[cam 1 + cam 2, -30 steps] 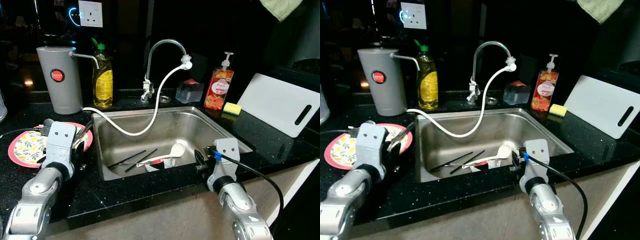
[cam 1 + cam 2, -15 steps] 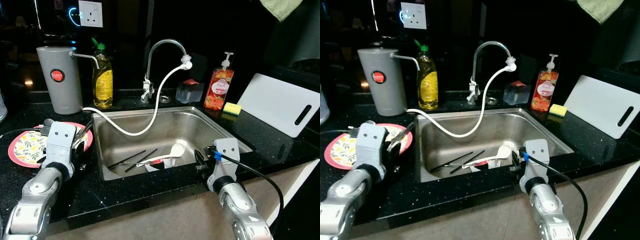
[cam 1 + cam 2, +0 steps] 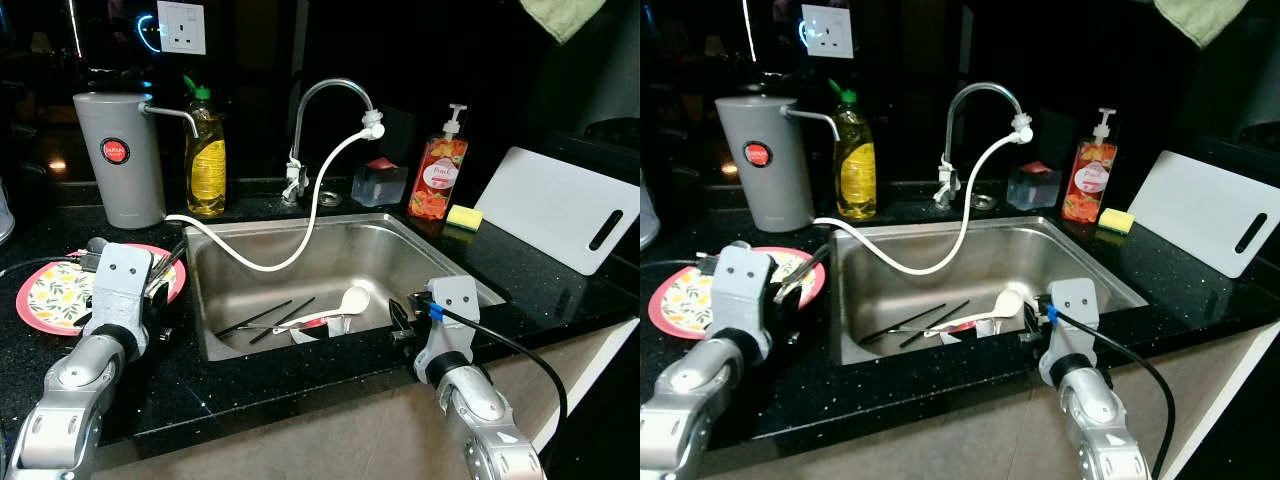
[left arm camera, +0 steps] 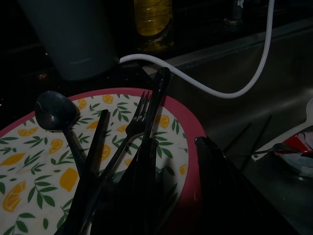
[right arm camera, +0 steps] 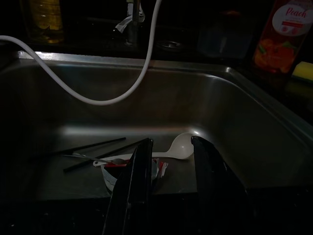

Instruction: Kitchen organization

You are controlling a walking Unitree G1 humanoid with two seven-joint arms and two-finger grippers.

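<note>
- White spoon (image 3: 345,302) and black chopsticks (image 3: 268,318) lie on the sink (image 3: 330,232) floor.
- Right claw (image 5: 168,186), fingers spread and empty, hovers at the sink's 5 o'clock rim.
- Black cutlery (image 4: 105,147) rests on the lemon-print plate (image 3: 45,296), at 9 o'clock from the sink on the bench (image 3: 530,275).
- Left claw (image 4: 181,191), fingers apart, hangs over the plate.

A brushed steel sink (image 3: 440,262) is set in a glossy speckled black counter (image 3: 560,290). A polished metal tap (image 3: 325,95), matt white plastic board (image 3: 560,205) and smooth white hose (image 3: 250,262) are seen.
</note>
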